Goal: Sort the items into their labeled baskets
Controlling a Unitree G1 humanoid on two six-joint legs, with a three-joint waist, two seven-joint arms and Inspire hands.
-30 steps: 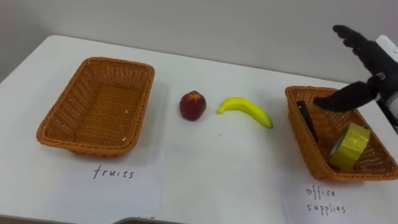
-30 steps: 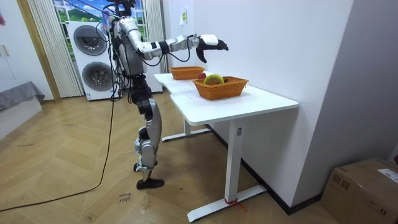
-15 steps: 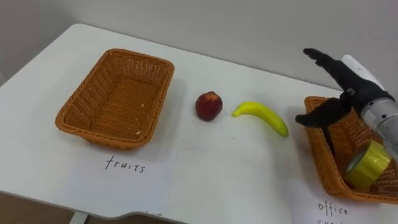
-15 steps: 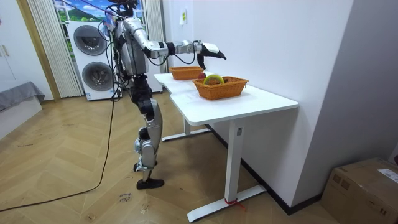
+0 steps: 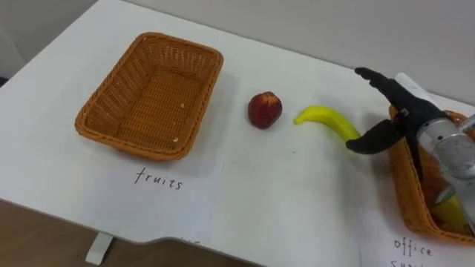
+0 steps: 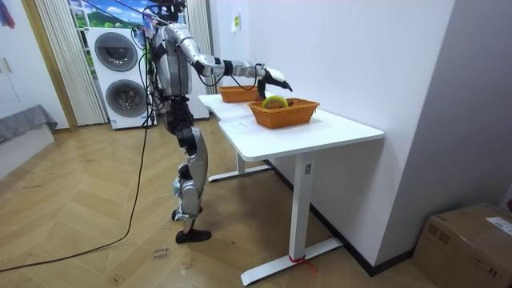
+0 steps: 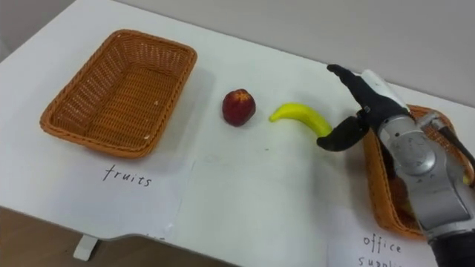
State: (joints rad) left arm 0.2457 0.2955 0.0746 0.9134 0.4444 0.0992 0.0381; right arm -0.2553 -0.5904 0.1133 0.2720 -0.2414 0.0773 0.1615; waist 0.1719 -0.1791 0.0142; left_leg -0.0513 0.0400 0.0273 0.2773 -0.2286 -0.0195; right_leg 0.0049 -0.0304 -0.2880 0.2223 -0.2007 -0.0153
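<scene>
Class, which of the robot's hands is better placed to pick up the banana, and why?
Right: the right hand hovers open and spread, close beside the right-hand end of the banana on the table.

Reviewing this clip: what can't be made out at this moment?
What lies in the office supplies basket: the right forearm covers most of it in both eye views.
Whether the right hand touches the banana: in the eye views its thumb overlaps the banana's end.
The banana in the room view: too small to pick out.

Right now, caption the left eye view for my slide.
Right robot hand open by the banana; peach lies between banana and left basket.
</scene>
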